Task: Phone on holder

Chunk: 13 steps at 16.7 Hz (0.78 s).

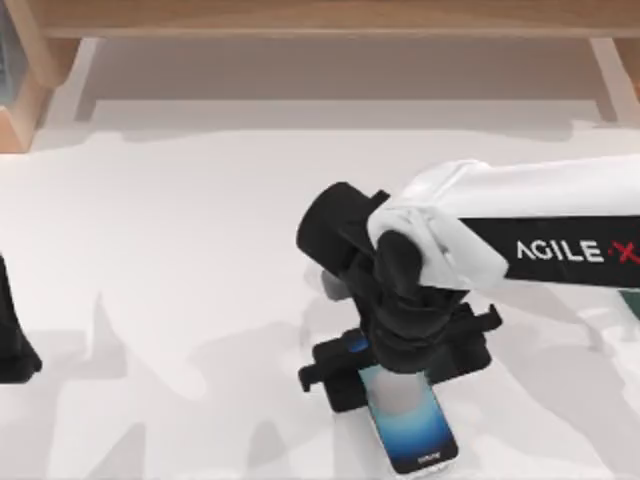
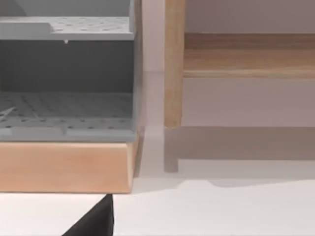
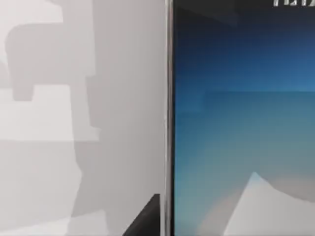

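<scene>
Top view: my right gripper (image 1: 400, 350) holds the phone (image 1: 412, 420) at five o'clock; carrying it to the holder and placing it remain.

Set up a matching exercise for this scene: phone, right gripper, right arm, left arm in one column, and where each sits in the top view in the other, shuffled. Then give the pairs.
Things:
1. phone
2. right gripper
3. right arm
4. left arm

Places in the top view:
A. parked at the left edge of the table
B. reaching in from the right, wrist over the phone
C. at the bottom edge, screen up, its top end under the wrist
D. black, just above the phone, partly hidden by the wrist

Pairs: 1-C, 2-D, 3-B, 4-A
</scene>
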### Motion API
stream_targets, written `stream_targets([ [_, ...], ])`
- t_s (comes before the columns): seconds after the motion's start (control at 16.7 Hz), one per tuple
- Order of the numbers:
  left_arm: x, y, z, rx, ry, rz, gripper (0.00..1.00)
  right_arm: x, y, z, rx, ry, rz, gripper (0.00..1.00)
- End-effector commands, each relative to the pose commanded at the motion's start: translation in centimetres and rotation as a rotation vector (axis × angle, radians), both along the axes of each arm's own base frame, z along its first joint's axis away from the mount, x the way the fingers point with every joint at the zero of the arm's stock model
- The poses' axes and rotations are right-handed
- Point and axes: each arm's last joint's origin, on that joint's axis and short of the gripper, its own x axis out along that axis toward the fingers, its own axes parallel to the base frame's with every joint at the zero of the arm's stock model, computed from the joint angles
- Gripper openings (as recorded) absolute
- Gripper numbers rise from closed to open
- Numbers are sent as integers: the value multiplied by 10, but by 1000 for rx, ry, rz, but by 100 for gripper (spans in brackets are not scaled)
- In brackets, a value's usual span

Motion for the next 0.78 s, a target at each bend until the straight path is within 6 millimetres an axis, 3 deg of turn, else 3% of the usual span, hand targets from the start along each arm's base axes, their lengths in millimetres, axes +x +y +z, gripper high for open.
stream_targets([
  [0.18, 0, 0, 0, 0, 0, 0, 100, 0, 0, 10, 4, -4, -1, 0],
  [0.42, 0, 0, 0, 0, 0, 0, 100, 0, 0, 8, 1, 0, -2, 0],
  [0.54, 0, 0, 0, 0, 0, 0, 100, 7, -3, 19, 33, -26, -6, 0],
  [0.78, 0, 0, 0, 0, 0, 0, 100, 30, -40, 59, 128, -109, -28, 0],
])
